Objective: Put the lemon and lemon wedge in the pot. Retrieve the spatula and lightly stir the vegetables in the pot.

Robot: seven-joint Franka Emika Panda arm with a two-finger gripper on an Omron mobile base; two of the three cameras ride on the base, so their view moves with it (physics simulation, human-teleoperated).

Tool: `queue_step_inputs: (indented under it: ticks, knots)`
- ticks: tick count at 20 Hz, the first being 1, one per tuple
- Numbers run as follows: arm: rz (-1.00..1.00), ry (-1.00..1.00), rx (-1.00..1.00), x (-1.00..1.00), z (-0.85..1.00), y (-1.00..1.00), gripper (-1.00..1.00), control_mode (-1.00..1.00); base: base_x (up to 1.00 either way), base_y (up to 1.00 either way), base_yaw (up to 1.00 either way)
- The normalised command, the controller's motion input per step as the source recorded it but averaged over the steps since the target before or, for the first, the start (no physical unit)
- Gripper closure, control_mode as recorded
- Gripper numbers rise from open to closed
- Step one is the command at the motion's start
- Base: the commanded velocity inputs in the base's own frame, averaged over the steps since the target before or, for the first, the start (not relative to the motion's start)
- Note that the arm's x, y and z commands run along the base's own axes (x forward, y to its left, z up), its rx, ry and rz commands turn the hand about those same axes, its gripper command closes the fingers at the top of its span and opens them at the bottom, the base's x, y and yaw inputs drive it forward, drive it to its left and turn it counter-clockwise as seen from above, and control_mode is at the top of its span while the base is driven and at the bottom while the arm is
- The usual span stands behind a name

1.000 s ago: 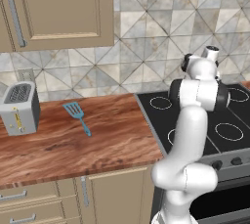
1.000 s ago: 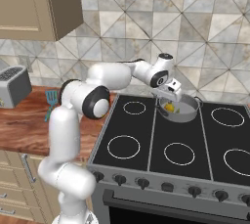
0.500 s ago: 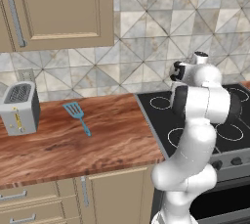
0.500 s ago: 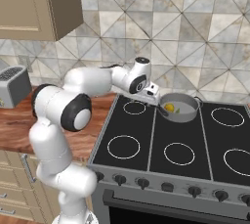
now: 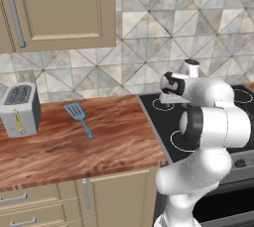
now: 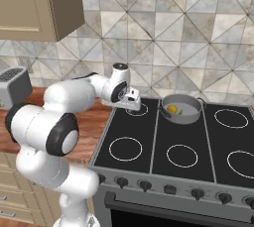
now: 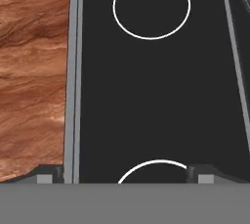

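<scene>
- Black stovetop point(image 7: 146, 81) sits under the gripper point(image 7: 122, 171); jaws wide apart, empty, near the left rear burner.
- Lemon point(image 6: 171, 108) and lemon wedge point(image 6: 180, 112) lie in the pot point(image 6: 191, 117), so loading looks done.
- Spatula point(image 5: 78, 118) lies flat on the wooden counter point(image 5: 114, 137), well apart, likely next.

Kitchen: stove point(image 6: 168, 141), tiled wall point(image 6: 198, 47), wooden counter point(image 5: 74, 146), cabinets point(image 5: 59, 8).
</scene>
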Motion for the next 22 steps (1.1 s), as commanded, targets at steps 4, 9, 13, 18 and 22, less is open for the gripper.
queue_step_inputs:
  ticks: [4,9,13,18,22]
  knots:
    - [0.18,0.00,-0.02,-0.37,0.00,0.89,-1.00,-1.00,0.00,0.00,0.00]
    - [0.22,0.00,-0.03,-0.28,0.02,0.90,-1.00,-1.00,0.00,0.00,0.00]
    - [0.11,0.00,-0.02,-0.21,0.08,0.90,-1.00,-1.00,0.00,0.00,0.00]
    - [0.00,0.00,0.00,-0.09,0.11,0.88,-1.00,-1.00,0.00,0.00,0.00]
    - [-0.04,0.00,0.00,-0.06,0.05,0.98,-1.00,-1.00,0.00,0.00,0.00]
